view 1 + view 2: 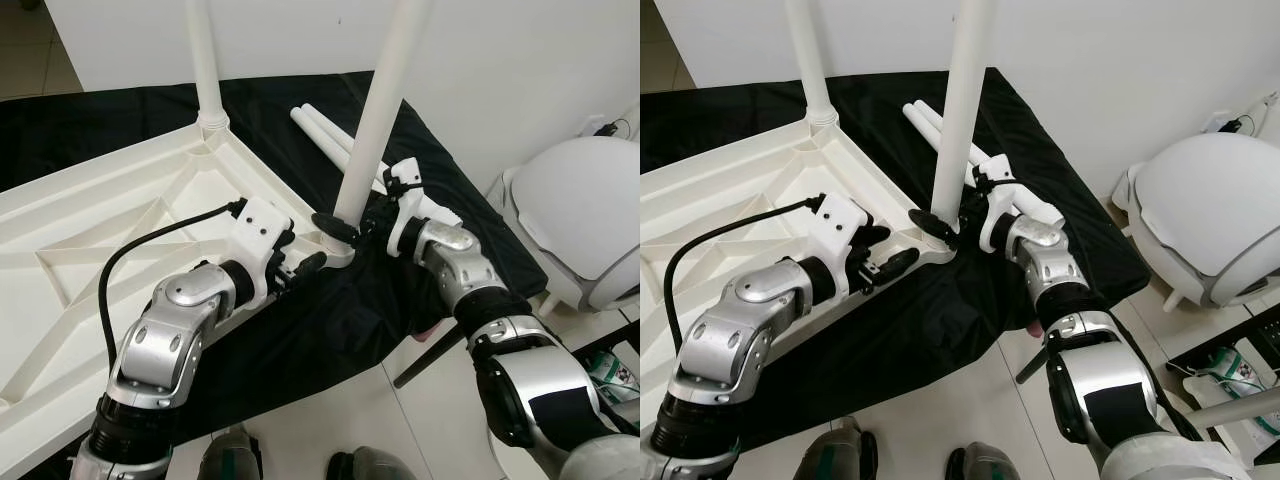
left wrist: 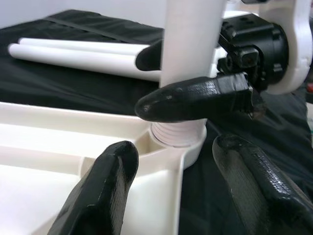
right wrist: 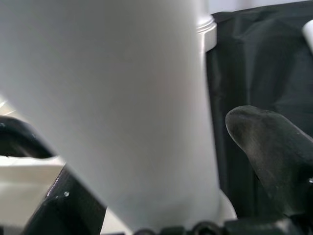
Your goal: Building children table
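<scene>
A white children's table top (image 1: 90, 240) lies upside down on a black cloth (image 1: 330, 330). One white leg (image 1: 205, 60) stands in its far corner. A second leg (image 1: 385, 100) stands in the near right corner socket (image 2: 178, 139). My right gripper (image 1: 348, 222) is open around this leg just above the socket, one finger (image 2: 195, 100) across its front. My left gripper (image 1: 305, 255) is open, and its fingers (image 2: 98, 191) straddle the table's rim beside that corner. Two loose legs (image 1: 320, 130) lie on the cloth behind.
A round white appliance (image 1: 585, 220) stands on the tiled floor at the right. A dark rod (image 1: 430, 355) slants out from under the cloth's edge. My feet (image 1: 230, 460) stand close to the cloth. A white wall (image 1: 500, 50) runs behind.
</scene>
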{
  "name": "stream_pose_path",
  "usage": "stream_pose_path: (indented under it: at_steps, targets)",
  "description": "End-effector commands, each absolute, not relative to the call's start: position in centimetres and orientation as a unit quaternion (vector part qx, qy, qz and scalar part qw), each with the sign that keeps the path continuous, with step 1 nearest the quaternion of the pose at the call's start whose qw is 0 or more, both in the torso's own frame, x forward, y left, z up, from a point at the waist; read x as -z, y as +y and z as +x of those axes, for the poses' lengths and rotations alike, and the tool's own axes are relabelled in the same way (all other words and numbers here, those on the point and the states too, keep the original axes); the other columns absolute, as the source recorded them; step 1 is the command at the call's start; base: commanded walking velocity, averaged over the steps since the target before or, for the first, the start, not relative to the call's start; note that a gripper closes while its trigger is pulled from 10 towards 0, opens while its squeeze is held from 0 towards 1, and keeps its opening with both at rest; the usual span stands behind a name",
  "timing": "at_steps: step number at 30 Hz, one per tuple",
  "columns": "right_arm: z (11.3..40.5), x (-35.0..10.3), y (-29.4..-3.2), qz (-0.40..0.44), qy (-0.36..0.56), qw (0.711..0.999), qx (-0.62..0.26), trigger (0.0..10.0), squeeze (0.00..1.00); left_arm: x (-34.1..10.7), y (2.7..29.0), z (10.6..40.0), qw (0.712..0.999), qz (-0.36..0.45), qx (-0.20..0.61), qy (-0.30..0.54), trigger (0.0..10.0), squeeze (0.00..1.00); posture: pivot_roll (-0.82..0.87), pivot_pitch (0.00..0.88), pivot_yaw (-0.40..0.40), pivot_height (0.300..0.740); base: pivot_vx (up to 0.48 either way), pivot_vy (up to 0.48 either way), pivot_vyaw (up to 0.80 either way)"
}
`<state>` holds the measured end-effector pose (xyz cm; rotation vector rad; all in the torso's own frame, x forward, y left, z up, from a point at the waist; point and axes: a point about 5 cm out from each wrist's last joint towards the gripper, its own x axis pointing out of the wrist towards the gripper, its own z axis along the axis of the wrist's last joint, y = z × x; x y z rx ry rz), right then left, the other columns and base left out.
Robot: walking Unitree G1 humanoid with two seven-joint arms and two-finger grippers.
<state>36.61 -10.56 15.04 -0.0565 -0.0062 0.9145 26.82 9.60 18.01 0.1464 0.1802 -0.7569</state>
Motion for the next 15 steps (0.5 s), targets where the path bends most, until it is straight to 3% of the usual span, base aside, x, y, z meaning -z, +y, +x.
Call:
stream_pose_path:
  at_steps: [1,10,11,13,14,15]
  targets:
    - [36.9,-15.4,-10.7,-0.028,-0.010,0.902,-0.431,10.0,0.00,-17.6,10.1,27.4,0.943,0.077,0.311,0.092,10.0,0.00,0.05,0.002,-0.063,0.740,0.000,0.000,0.00]
    - [37.3,-15.3,-11.4,-0.026,-0.015,0.915,-0.402,10.0,0.00,-17.4,8.8,26.4,0.936,0.061,0.334,0.087,10.0,0.00,0.05,0.003,-0.067,0.740,0.000,0.000,0.00]
    - [37.4,-15.3,-11.5,-0.028,-0.014,0.917,-0.398,4.0,0.00,-17.4,9.0,26.5,0.939,0.060,0.328,0.085,10.0,0.00,0.05,0.005,-0.070,0.740,0.000,0.000,0.00]
    - [37.4,-15.3,-11.6,-0.030,-0.014,0.918,-0.396,4.0,0.00,-17.4,9.1,26.5,0.941,0.059,0.323,0.083,10.0,0.00,0.05,0.005,-0.071,0.740,0.000,0.000,0.00]
    - [37.5,-15.3,-11.7,-0.031,-0.014,0.919,-0.393,1.6,0.00,-17.4,9.2,26.6,0.943,0.058,0.318,0.082,10.0,0.00,0.05,0.004,-0.076,0.740,0.000,0.000,0.00]
    - [37.5,-15.3,-11.7,-0.031,-0.014,0.919,-0.393,1.6,0.00,-17.4,9.2,26.6,0.943,0.058,0.318,0.082,10.0,0.00,0.05,0.004,-0.076,0.740,0.000,0.000,0.00]
